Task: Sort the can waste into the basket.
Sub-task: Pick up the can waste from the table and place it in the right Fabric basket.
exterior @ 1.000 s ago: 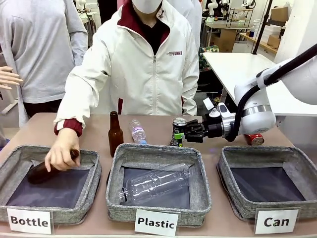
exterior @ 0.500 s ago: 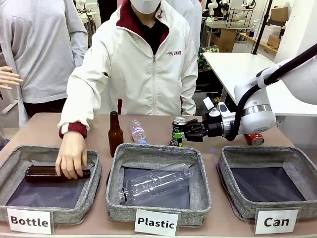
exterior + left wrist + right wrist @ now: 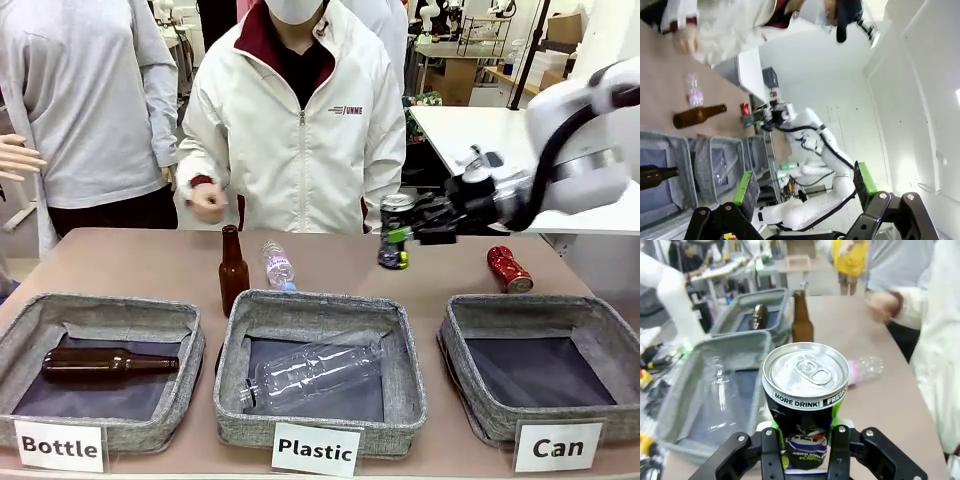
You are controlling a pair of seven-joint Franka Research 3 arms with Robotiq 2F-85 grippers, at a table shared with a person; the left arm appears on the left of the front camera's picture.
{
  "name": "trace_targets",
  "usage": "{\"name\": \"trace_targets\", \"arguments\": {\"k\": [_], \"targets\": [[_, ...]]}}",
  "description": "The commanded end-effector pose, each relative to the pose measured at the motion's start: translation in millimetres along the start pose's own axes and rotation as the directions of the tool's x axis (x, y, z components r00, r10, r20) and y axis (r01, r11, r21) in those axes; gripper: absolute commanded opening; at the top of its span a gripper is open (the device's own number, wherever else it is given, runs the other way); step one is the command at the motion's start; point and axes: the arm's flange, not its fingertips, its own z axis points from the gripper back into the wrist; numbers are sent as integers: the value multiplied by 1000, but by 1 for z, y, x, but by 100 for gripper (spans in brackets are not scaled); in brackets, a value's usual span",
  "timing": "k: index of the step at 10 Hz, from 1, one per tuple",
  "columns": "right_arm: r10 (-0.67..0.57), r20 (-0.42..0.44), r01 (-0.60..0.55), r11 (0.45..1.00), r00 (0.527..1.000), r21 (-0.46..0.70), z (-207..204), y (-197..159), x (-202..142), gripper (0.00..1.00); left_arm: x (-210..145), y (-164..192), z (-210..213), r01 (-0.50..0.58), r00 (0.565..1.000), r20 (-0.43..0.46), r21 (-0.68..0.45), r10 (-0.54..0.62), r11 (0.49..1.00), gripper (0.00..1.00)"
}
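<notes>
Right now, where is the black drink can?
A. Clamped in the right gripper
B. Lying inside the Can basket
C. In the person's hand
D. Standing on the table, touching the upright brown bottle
A: the right wrist view shows the black can clamped upright in the right gripper, and the front view shows it at that gripper, well away from the Can basket.

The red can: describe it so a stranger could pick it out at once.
Find the brown table, then the grey basket carded "Can" at its right end. Just behind that basket lies the red can, on its side. It alone is red; the other can is black.
</notes>
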Motion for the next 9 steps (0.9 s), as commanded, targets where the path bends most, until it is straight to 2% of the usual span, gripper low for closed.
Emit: {"name": "trace_targets", "arguments": {"k": [1, 3, 4, 6, 7, 8, 9], "targets": [[-1, -120, 8, 998, 993, 55, 38, 56, 36, 0, -19, 19, -36, 4, 998, -65, 22, -2, 1000, 100], [47, -330, -17, 995, 943, 94, 72, 116, 66, 0, -28, 52, -68, -24, 987, -155, 76, 36, 997, 100], [59, -458, -17, 995, 887, 94, 87, 149, 77, 0, -34, 73, -81, -35, 976, -209, 107, 57, 994, 100], [33, -683, 10, 998, 730, 59, 96, 190, 83, 0, -37, 92, -93, -58, 962, -254, 181, 104, 982, 100], [4, -759, 47, 998, 651, 45, 101, 201, 81, 0, -17, 67, -85, -58, 974, -213, 110, 80, 992, 100], [7, -809, 49, 998, 588, 44, 102, 207, 78, 0, -17, 67, -85, -58, 974, -213, 110, 80, 992, 100], [-12, -838, 23, 1000, 545, 1, 100, 207, 76, 0, -17, 67, -85, -58, 974, -213, 110, 80, 992, 100]]}}
